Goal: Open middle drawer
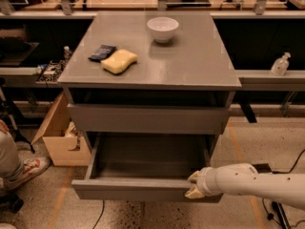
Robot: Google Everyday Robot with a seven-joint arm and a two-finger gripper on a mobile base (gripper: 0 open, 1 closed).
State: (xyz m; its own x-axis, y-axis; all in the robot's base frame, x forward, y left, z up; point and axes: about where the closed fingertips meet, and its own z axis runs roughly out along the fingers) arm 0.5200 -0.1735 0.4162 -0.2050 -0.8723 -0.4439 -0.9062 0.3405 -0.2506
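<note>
The grey cabinet [190, 61] has three fronts. The middle drawer [133, 189] is pulled well out toward me, and its empty inside [147, 156] shows. The top drawer front [147, 119] above it is closed. The lowest front is hidden under the open drawer. My gripper [194, 185], at the end of the white arm coming in from the right, sits on the top edge of the middle drawer's front near its right end. One cream finger is behind the front panel and one is before it, so it is shut on the panel.
On the cabinet top are a white bowl [162, 29], a yellow sponge [119, 61] and a dark packet [102, 52]. A cardboard box [57, 137] and a person's leg and shoe [19, 166] are on the left. A bottle [280, 64] stands on the right shelf.
</note>
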